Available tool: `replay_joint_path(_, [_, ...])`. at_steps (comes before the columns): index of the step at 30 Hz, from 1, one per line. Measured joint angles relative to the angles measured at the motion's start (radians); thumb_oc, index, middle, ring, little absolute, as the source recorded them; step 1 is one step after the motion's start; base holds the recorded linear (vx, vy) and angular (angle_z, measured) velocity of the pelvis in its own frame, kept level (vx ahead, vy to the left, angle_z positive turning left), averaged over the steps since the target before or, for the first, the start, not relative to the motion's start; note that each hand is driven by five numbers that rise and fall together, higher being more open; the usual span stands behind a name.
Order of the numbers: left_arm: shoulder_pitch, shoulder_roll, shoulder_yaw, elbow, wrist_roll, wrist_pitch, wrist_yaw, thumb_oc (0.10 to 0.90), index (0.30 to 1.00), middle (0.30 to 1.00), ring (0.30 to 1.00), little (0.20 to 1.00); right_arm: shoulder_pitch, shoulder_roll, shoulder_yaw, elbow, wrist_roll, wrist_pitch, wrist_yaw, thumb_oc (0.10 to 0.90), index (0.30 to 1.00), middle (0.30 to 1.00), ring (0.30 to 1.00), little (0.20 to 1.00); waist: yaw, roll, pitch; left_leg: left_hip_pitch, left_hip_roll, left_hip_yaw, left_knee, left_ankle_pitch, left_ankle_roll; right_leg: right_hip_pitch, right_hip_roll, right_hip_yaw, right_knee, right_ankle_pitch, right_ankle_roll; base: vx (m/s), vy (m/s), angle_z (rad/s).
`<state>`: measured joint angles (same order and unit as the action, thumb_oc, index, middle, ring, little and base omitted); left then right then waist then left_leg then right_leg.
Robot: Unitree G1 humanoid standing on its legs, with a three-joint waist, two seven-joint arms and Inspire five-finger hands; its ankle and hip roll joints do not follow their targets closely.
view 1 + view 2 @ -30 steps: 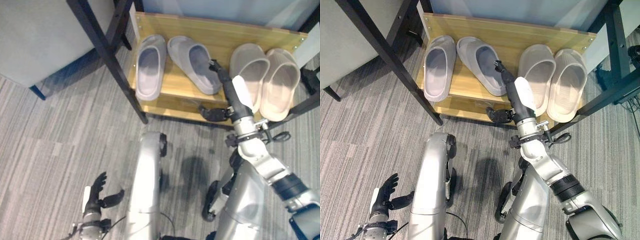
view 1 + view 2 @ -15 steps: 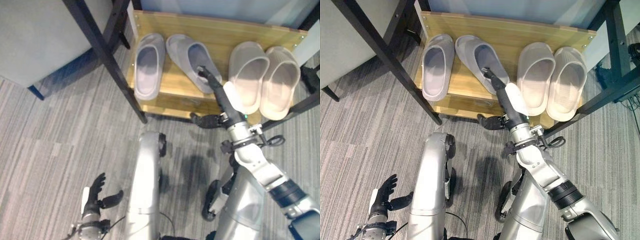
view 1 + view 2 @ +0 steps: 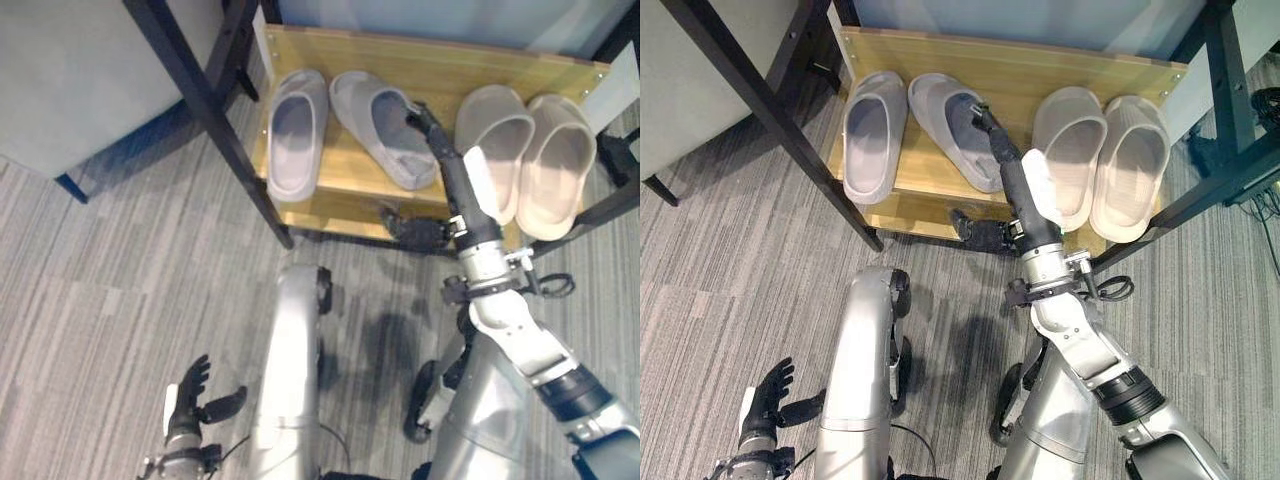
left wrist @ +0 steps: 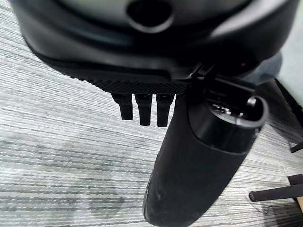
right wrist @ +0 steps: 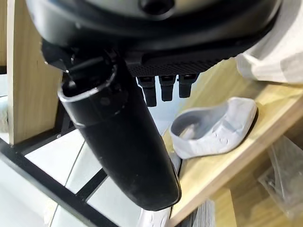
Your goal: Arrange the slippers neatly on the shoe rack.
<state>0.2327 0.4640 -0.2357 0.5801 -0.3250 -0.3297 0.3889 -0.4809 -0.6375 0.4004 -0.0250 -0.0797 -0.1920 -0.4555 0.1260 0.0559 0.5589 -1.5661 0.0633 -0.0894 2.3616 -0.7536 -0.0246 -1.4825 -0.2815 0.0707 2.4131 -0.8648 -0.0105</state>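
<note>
Shoe rack: a low wooden shoe rack (image 3: 440, 65) with black metal legs stands on grey carpet, straight ahead of me.
Grey pair: two grey slippers lie on the left half of the shelf. The left grey slipper (image 3: 296, 132) lies straight, toe toward the back. The right grey slipper (image 3: 385, 125) is skewed, its toe leaning toward its partner and its heel swung out to the right.
Beige pair: two beige slippers sit side by side on the right half, the left beige slipper (image 3: 496, 148) touching the right beige slipper (image 3: 558, 160), both fairly straight.
My right hand: my right hand (image 3: 428, 127) reaches out over the shelf with its fingers stretched long and straight, their tips at the right edge of the skewed grey slipper. It grips nothing. I cannot tell for sure whether the tips touch the slipper.
My left hand: my left hand (image 3: 190, 402) hangs low over the carpet, near me and well apart from the rack, fingers spread loosely and holding nothing.
Done so far: all four slippers are already on the shelf, and the beige pair looks tidy.
Left to do: in my judgement, only the skewed grey slipper needs turning until it lies parallel to its partner.
</note>
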Motion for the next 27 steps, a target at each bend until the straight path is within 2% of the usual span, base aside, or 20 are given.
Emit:
replay_joint_path(9, [-0.019,0.000,-0.005,0.010,0.027,-0.005,0.014,0.800,0.900,0.900,0.900,0.900,-0.051,0.013,0.013,0.197,-0.040,0.019,-0.014,0.800,0.900,0.900,0.900,0.900,0.016,0.001,0.000,-0.003,-0.013,0.001,-0.011,-0.003,-0.009,0.001,-0.003,0.000,-0.011,0.000,0.000,0.01,0.003,0.02])
replay_joint_path(18, [-0.016,0.000,-0.005,0.012,0.027,-0.004,0.015,0.800,0.900,0.900,0.900,0.900,-0.046,0.020,0.018,0.197,-0.033,0.027,-0.010,0.800,0.900,0.900,0.900,0.900,0.013,0.001,-0.001,-0.002,-0.013,0.002,-0.008,0.001,-0.003,-0.002,0.001,0.002,-0.005,0.000,0.000,0.00,0.001,0.00])
replay_joint_path(19, [-0.017,0.000,-0.004,0.013,0.027,-0.004,0.015,0.800,0.900,0.900,0.900,0.900,-0.046,0.026,0.018,0.197,-0.025,0.027,-0.003,0.800,0.900,0.900,0.900,0.900,0.016,0.000,-0.001,-0.004,-0.013,0.001,-0.009,-0.004,-0.013,-0.003,0.000,0.001,-0.005,0.000,0.000,0.00,0.000,0.00])
replay_joint_path(27, [-0.015,-0.001,-0.005,0.012,0.027,0.002,0.009,0.800,0.900,0.900,0.900,0.900,-0.043,0.046,0.024,0.176,0.093,0.007,0.063,0.800,0.900,0.900,0.900,0.900,0.013,0.002,0.000,0.000,-0.013,0.000,-0.005,0.001,-0.004,0.001,0.002,0.003,-0.001,0.000,0.000,0.00,0.000,0.00])
